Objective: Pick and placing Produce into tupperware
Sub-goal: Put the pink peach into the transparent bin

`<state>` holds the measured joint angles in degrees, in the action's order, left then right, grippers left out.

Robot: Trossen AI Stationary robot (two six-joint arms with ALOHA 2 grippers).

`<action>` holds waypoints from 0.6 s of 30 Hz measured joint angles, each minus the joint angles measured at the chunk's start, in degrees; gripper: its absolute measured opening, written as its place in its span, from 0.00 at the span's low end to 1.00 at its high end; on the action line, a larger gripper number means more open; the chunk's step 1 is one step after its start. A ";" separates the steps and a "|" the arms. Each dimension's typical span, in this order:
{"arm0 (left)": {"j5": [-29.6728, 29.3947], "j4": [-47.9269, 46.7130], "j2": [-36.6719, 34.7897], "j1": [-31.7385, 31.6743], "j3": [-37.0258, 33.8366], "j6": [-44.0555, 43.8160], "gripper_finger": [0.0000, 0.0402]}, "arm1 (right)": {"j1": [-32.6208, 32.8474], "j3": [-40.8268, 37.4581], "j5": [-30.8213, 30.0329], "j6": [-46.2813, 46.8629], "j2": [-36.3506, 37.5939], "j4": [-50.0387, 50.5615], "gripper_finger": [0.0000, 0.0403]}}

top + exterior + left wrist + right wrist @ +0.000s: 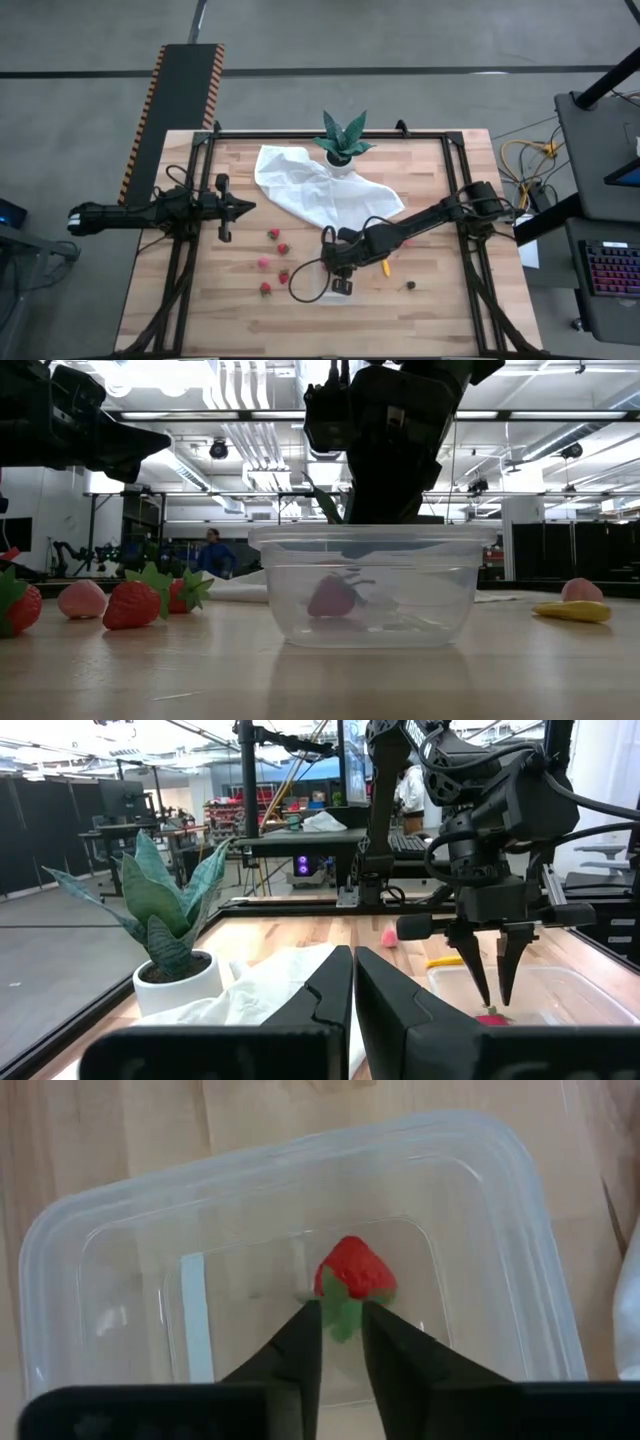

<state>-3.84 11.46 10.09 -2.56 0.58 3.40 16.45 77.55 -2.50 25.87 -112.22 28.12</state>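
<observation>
The clear tupperware [90, 1250] sits on the table near its near edge, seen close up in the low view [372, 585]. One red strawberry [355, 1270] lies inside it on the bottom [333, 598]. My right gripper [341, 1325] hangs just above the container, pointing down, fingers a little open and off the strawberry [490, 1017]. Several more strawberries [273, 250] lie on the table left of the container, an orange-yellow sliver [386, 267] and a dark round piece [410, 285] to its right. My left gripper [240, 207] is shut and waits above the table's left side.
A large white cloth [320, 190] is spread over the far middle of the table, with a green spiky potted plant [343, 145] behind it. A pink piece [580, 589] lies beside the sliver [572, 610]. Bare wood lies at the near left and near right.
</observation>
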 joint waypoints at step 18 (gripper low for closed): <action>0.00 -0.07 0.00 0.01 -0.02 0.00 0.00 | -1.21 0.06 -11.62 -0.95 14.80 21.51 0.24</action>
<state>-3.84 11.39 10.09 -2.55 0.56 3.40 15.24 77.60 -14.12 24.91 -97.42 49.63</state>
